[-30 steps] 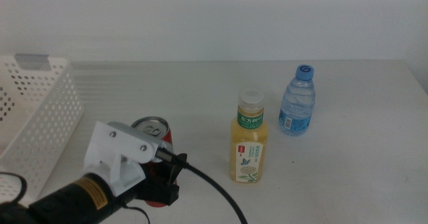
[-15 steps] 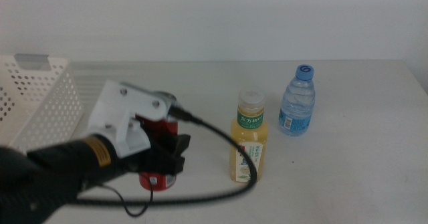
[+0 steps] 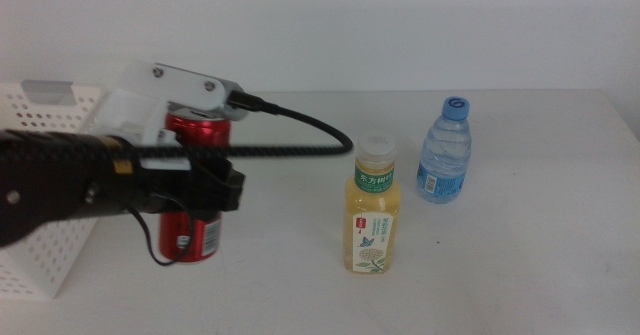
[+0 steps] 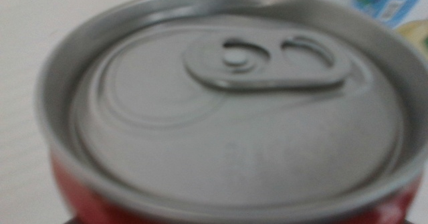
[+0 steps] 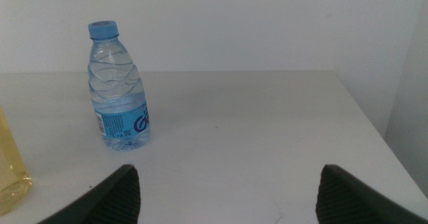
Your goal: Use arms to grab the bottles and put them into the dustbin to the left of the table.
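My left gripper (image 3: 200,187) is shut on the red drinks can (image 3: 195,237) and holds it upright, lifted off the table (image 3: 520,265), just right of the white perforated dustbin (image 3: 40,125). The can's silver top (image 4: 227,110) fills the left wrist view and hides the jaws. The yellow tea bottle (image 3: 374,210) and the clear water bottle (image 3: 444,155) stand upright to the right. My right gripper (image 5: 227,190) is open, out of the middle view, low over the table and facing the water bottle (image 5: 120,90). An edge of the tea bottle (image 5: 10,164) shows beside it.
The left arm's black cable (image 3: 300,135) arcs from the wrist toward the tea bottle's cap. A white wall rises behind the table's far edge. The table's right edge (image 5: 374,124) lies beyond the water bottle.
The left arm has risen and moved back toward the dustbin with the red can, lifting it off the table. The two bottles have not moved.
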You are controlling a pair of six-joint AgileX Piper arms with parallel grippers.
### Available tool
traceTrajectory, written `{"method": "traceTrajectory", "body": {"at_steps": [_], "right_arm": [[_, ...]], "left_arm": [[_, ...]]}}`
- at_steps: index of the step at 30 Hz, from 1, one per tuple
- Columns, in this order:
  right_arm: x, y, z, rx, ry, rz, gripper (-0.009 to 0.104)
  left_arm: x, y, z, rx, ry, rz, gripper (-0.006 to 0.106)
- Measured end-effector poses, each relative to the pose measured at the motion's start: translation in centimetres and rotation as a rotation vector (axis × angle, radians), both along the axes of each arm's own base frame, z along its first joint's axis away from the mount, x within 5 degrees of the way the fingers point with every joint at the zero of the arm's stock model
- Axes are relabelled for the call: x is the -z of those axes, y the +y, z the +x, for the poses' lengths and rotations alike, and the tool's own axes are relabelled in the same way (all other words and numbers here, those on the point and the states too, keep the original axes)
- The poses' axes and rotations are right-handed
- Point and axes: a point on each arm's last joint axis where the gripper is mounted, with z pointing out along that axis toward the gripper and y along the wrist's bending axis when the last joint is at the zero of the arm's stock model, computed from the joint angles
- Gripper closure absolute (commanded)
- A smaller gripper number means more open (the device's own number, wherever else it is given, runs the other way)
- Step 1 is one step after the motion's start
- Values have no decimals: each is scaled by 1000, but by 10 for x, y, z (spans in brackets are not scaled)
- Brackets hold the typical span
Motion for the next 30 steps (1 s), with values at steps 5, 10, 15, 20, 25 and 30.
{"method": "traceTrajectory", "body": {"at_steps": [5, 10, 15, 20, 25, 30], "right_arm": [[0, 0, 0, 0, 0, 0, 23], [0, 0, 0, 0, 0, 0, 23], [0, 0, 0, 0, 0, 0, 23], [0, 0, 0, 0, 0, 0, 23], [0, 0, 0, 0, 0, 0, 23], [0, 0, 0, 0, 0, 0, 23]], "left_arm": [[-13, 19, 8, -59, 67, 51, 105], [-33, 43, 16, -116, 98, 77, 105], [-47, 78, 22, -215, 132, 110, 105], [-54, 119, 23, -288, 174, 190, 105], [-57, 147, 33, -337, 256, 182, 105], [-52, 163, 46, -339, 361, 184, 105]]}}
